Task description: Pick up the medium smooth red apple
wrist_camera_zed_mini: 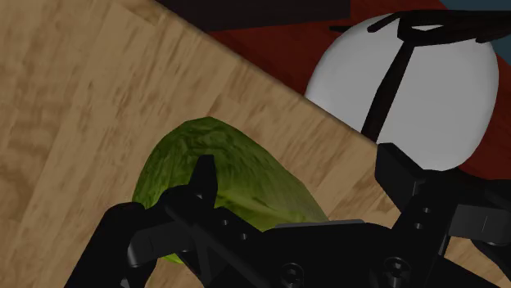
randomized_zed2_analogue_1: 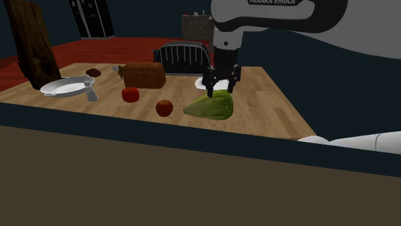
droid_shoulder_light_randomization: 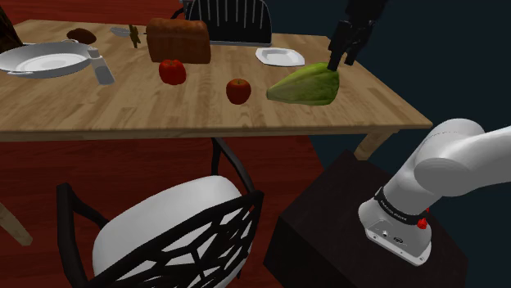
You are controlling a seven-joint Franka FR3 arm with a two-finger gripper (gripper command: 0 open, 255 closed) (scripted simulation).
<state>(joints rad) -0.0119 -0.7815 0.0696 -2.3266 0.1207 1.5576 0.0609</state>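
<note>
Shoulder view: two red fruits (droid_shoulder_light_randomization: pixel 238 91) (droid_shoulder_light_randomization: pixel 172 71) (apart)

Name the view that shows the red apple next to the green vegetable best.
The shoulder view: the apple sits unobstructed on the table, beside the green vegetable. The second exterior view also shows it whole, but dimmer and from lower. The wrist view faces the green vegetable and table instead.

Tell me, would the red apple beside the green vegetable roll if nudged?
Probably: the red apple looks round and sits free on the flat table, so a sideways push could roll it. Its smooth skin may slip in a loose grasp.
</note>
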